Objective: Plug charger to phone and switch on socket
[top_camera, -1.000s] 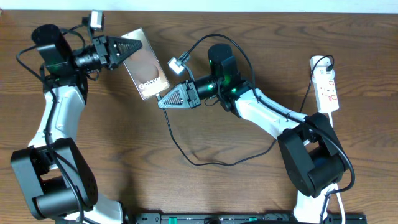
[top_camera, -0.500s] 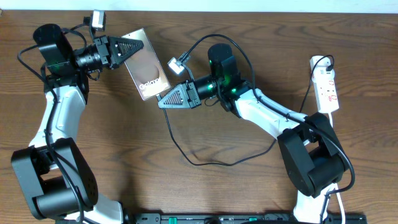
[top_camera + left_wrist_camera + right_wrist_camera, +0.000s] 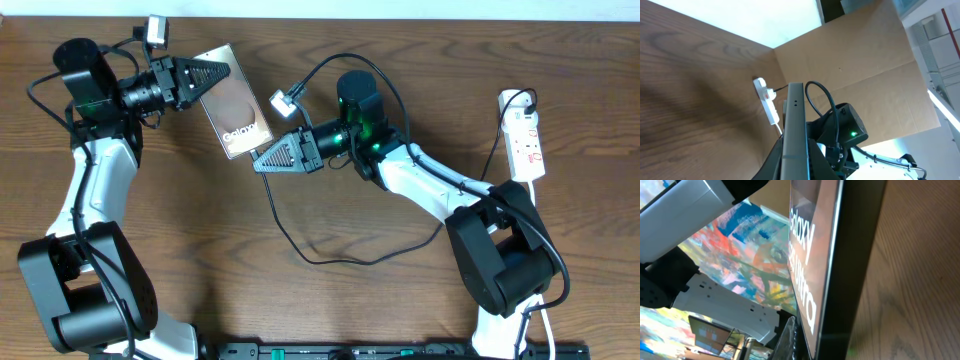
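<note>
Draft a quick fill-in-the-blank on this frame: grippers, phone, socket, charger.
1. The left gripper is shut on the ____.
2. White lettering on the phone reads ____.
3. The socket lies on the ____ arm's side of the table.
4. The charger cable leads up to the right gripper, whose jaws are ____.

Missing words: phone; Galaxy; right; shut.

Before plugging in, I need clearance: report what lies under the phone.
Wooden table, the right gripper and the charger cable show around the phone, held by the left fingers. The spot directly beneath is covered. The charger cable leads to the right fingers.
</note>
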Controlling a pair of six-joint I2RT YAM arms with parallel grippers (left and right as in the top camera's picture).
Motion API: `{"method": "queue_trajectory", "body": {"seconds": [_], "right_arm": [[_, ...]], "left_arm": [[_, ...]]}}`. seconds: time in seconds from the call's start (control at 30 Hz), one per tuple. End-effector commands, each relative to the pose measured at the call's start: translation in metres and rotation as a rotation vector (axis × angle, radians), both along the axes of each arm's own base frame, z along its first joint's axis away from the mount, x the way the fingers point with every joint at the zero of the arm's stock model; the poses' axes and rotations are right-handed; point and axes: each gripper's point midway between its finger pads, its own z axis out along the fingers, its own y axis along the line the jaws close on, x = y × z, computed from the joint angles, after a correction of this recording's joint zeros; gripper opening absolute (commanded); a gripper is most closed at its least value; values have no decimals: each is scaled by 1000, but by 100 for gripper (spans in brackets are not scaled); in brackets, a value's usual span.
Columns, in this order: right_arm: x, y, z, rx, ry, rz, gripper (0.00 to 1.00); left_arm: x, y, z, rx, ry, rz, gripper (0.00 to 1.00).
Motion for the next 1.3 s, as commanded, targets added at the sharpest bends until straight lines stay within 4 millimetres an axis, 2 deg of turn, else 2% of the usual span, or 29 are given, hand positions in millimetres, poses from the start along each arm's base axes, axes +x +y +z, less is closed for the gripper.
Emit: {"method": "queue_trajectory", "body": {"seconds": [0.0, 0.23, 0.33, 0.47, 0.6, 0.8, 0.93, 1.1, 1.27], "right_arm": [[19, 0, 12, 13, -42, -90, 1], [20, 1, 12, 12, -42, -94, 1], [21, 1, 11, 11, -42, -101, 14], [22, 1, 11, 10, -42, -104, 44], [21, 1, 11, 11, -42, -100, 98], [21, 0, 11, 12, -42, -96, 99], [29, -7, 11, 11, -41, -117, 99], [52, -28, 12, -1, -2, -179, 99], [73, -51, 12, -3, 10, -240, 99]], "left_arm": [[-10, -9, 6, -1, -33, -73, 8], [-10, -9, 6, -1, -33, -73, 7], [-10, -9, 6, -1, -32, -73, 7], [-10, -9, 6, -1, -32, -73, 8], [-10, -9, 6, -1, -32, -73, 8], [-10, -9, 6, -1, -33, -72, 7], [-9, -2, 6, 1, -35, -55, 7], [-1, 26, 4, 2, -23, 33, 7], [9, 59, -7, 1, 44, 166, 7]]}}
